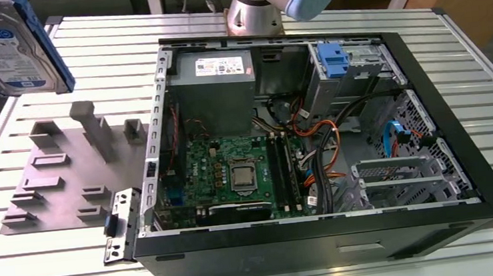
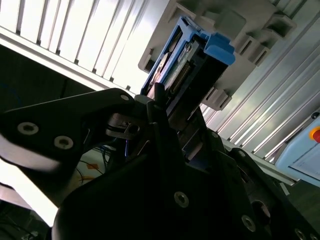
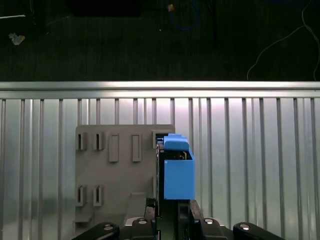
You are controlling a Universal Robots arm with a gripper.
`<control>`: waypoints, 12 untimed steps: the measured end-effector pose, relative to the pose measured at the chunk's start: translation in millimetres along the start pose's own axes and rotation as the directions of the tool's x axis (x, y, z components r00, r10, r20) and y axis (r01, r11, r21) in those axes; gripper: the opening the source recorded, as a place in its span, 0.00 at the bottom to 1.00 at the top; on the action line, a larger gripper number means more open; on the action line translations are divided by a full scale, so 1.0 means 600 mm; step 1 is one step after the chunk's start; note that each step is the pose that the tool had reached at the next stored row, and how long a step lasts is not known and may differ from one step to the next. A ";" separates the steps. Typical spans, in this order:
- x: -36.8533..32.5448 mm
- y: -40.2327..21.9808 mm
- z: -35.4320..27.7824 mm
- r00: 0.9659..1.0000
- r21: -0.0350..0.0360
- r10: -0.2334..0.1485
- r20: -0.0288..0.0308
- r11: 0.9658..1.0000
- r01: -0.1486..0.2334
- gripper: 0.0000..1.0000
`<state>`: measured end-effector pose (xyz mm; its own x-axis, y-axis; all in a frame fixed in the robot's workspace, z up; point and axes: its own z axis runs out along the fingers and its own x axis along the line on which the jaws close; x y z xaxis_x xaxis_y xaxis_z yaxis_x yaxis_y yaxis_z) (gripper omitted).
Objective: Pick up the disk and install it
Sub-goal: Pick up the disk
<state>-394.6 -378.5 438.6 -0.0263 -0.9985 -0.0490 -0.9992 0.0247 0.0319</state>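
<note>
Above the slatted aluminium table (image 3: 250, 150), the gripper (image 3: 172, 212) is clamped on the disk (image 3: 177, 170), whose long axis projects straight out beyond the fingertips, over the grey fixture plate (image 3: 120, 175) and well apart from the open computer case (image 1: 283, 248).

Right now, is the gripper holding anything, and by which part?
Yes. The gripper holds the disk, with its fingers shut on the end nearest the wrist. The disk hangs clear of the table.
</note>
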 end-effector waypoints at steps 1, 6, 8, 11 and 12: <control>0.000 0.000 -0.002 1.000 0.000 0.000 0.000 1.000 0.000 0.35; 0.000 0.000 -0.004 1.000 0.000 0.000 0.000 1.000 0.000 0.35; 0.000 0.000 -0.004 1.000 0.000 0.000 0.000 1.000 0.000 0.35; 0.000 0.000 -0.005 1.000 0.000 0.000 0.000 1.000 0.000 0.35; 0.000 0.000 -0.006 1.000 0.000 0.000 0.000 1.000 0.000 0.35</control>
<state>-394.6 -378.4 442.1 -0.0263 -0.9985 -0.0488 -0.9992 0.0248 0.0322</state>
